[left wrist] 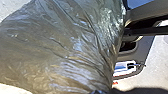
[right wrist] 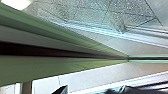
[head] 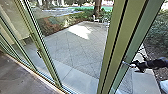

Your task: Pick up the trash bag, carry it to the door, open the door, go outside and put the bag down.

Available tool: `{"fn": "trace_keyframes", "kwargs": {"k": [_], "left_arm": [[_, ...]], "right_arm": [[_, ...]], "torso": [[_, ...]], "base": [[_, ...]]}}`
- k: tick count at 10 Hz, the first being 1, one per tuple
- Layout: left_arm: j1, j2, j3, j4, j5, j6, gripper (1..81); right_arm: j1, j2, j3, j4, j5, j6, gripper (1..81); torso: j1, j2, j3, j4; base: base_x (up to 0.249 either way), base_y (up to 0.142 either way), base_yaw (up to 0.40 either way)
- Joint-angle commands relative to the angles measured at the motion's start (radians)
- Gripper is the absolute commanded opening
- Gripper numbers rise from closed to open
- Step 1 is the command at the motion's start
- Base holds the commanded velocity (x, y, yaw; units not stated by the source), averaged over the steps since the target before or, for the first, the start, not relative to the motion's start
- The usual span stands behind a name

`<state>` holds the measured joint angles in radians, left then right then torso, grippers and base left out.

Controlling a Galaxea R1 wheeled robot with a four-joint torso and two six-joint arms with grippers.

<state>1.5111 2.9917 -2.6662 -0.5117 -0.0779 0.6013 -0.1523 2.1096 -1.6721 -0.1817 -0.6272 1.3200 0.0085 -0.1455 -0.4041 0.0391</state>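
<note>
At the right of the head view, my black right gripper point(head: 135, 66) is at the silvery handle point(head: 126, 63) on the green-framed glass door point(head: 123, 58); whether it grips the handle is unclear. The green door frame point(right wrist: 82, 61) runs lengthwise through the right wrist view, close to the camera. A translucent, wrinkled grey-brown trash bag point(left wrist: 62, 47) looms large in the left wrist view. Its folds draw together toward my left gripper point(left wrist: 98, 92), which is shut on the bag.
Glass panels with green frames point(head: 41, 51) stand at the left. Beyond the glass lies a paved yard point(head: 75, 50) with white chairs point(head: 95, 19), a tree trunk point(head: 97, 8) and shrubs point(head: 160, 31). A sill point(head: 47, 83) edges the dark floor point(head: 17, 77).
</note>
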Motion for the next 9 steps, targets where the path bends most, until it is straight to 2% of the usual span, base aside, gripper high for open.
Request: {"fn": "trace_keyframes", "kwargs": {"k": [1, 4, 5, 6, 9], "left_arm": [[-0.002, -0.003, 0.003, 0.004, 0.082, 0.003, 1.0], [-0.001, -0.003, 0.003, 0.002, 0.082, 0.003, 1.0], [-0.001, -0.003, 0.003, 0.002, 0.082, 0.003, 1.0], [-0.001, -0.003, 0.003, 0.002, 0.082, 0.003, 1.0], [-0.001, -0.002, 0.003, 0.001, 0.082, 0.003, 1.0]], "right_arm": [[0.211, -0.055, -0.038, -0.062, -0.035, -0.056, 81.1], [0.273, -0.052, -0.027, -0.119, -0.112, -0.096, 81.1], [0.294, -0.050, -0.017, -0.133, -0.143, -0.134, 81.1], [0.314, -0.050, -0.011, -0.151, -0.178, -0.180, 81.1], [0.366, -0.052, 0.003, -0.263, -0.315, -0.331, 81.1]], "torso": [[0.000, 0.000, 0.000, 0.000], [0.000, 0.000, 0.037, 0.000], [0.000, 0.000, 0.023, 0.000], [0.000, 0.000, 0.026, 0.000], [0.000, 0.000, 0.026, 0.000]], "base": [[0.000, 0.000, 0.000], [0.000, 0.000, 0.000], [0.000, 0.000, 0.000], [0.000, 0.000, 0.000], [0.000, 0.000, 0.000]]}}
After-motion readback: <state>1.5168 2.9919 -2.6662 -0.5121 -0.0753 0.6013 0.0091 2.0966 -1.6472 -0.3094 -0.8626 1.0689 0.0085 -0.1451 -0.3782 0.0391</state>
